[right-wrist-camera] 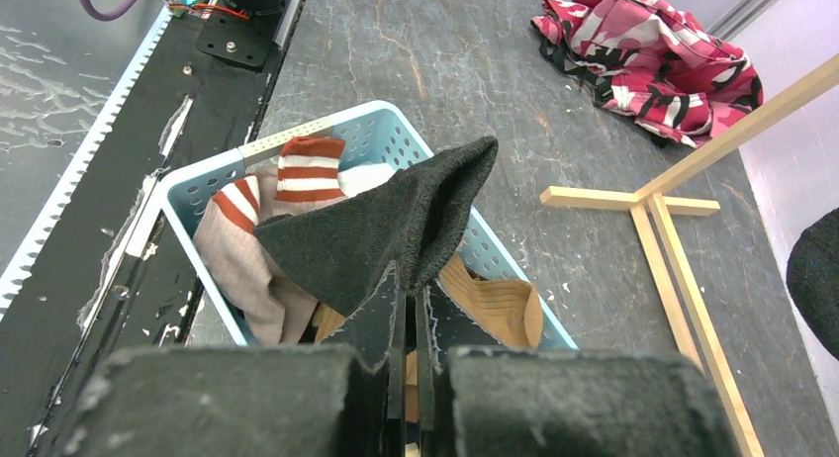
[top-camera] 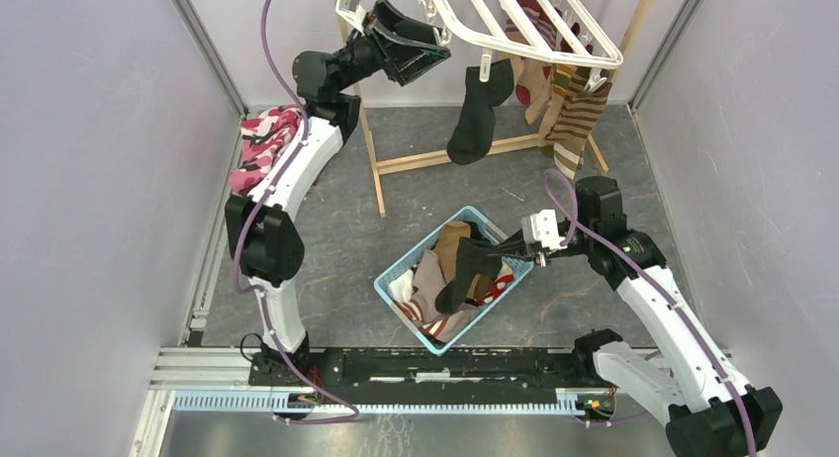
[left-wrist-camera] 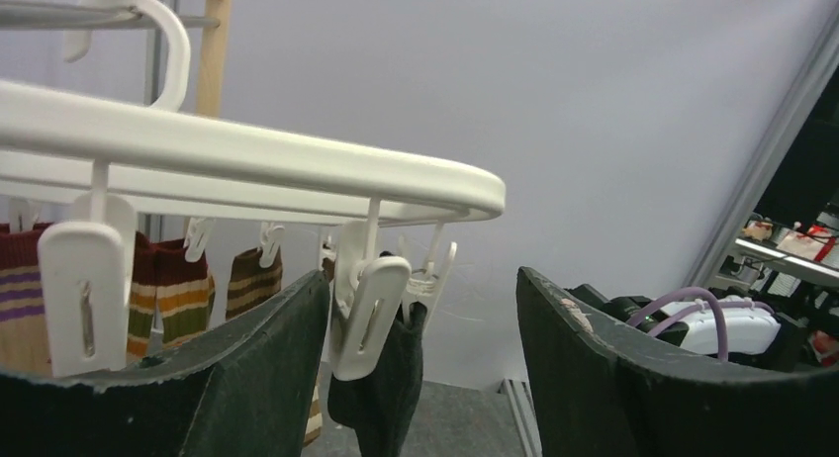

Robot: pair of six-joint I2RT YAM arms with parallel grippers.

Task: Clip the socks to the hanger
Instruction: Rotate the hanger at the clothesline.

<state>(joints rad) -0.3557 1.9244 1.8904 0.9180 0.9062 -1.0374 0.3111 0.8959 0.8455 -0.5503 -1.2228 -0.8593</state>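
One black sock (right-wrist-camera: 396, 220), pinched by right gripper (right-wrist-camera: 409, 291)

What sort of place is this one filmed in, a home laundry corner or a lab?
Most likely a lab test cell: plain grey panel walls enclose it, the arms are bolted to a metal rail, and the hanger, wooden stand and basket of socks look like staged props.

The hanger (left-wrist-camera: 247, 150) is plain white; on it are a black sock (top-camera: 477, 116) and brown socks (top-camera: 579, 116) banded with tan and olive. The basket (right-wrist-camera: 381, 131) is light blue, and with it I see a charcoal sock (right-wrist-camera: 396, 229), a red-and-white striped cuff (right-wrist-camera: 309, 170) and a mustard sock (right-wrist-camera: 495, 309). The cloth (right-wrist-camera: 658, 56) at the left edge of the mottled dark grey desk (right-wrist-camera: 475, 71) is blotched pink, red and black.
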